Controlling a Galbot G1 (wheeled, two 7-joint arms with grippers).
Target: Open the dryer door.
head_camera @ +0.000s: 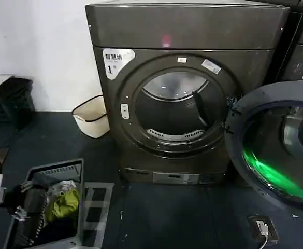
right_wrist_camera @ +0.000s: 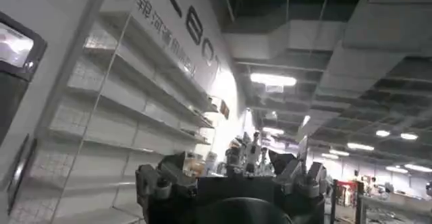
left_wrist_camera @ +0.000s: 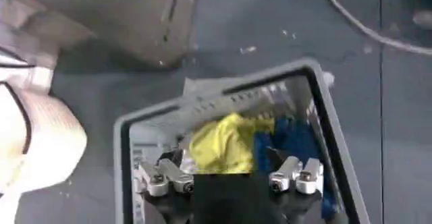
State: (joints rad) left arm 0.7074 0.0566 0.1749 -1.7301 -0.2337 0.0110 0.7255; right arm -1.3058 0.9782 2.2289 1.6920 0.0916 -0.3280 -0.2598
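Head view: a dark dryer (head_camera: 185,93) is standing against the far wall, its drum mouth gaping.
Far left: a cream bin (head_camera: 91,115) is sitting beside the machine on the dark floor (head_camera: 156,218).
Near left: a grey basket (head_camera: 76,171) of laundry is lying low in the scene, a yellow cloth (head_camera: 63,204) bunched inside.
Left gripper (left_wrist_camera: 229,175): it is hanging over that basket, fingers spread wide and gripping nothing; the left wrist view is looking straight down between them onto the yellow cloth and a blue cloth (left_wrist_camera: 287,144).
Centre: the drum opening (head_camera: 174,109) is showing its ribbed inside, with no glass across it.
Right: the dryer door (head_camera: 275,145) is already standing swung out on its right-hand hinge, inner face and tinted glass turned toward the camera, a green glint across the glass.
Right gripper (right_wrist_camera: 229,178): it is pointing up at shelving and a lit ceiling; its fingers are spread wide and gripping nothing.
Key relation: the door is lying well to the right of the left gripper, so the right arm is likely the nearer.
Judgement: the opening appears essentially done.
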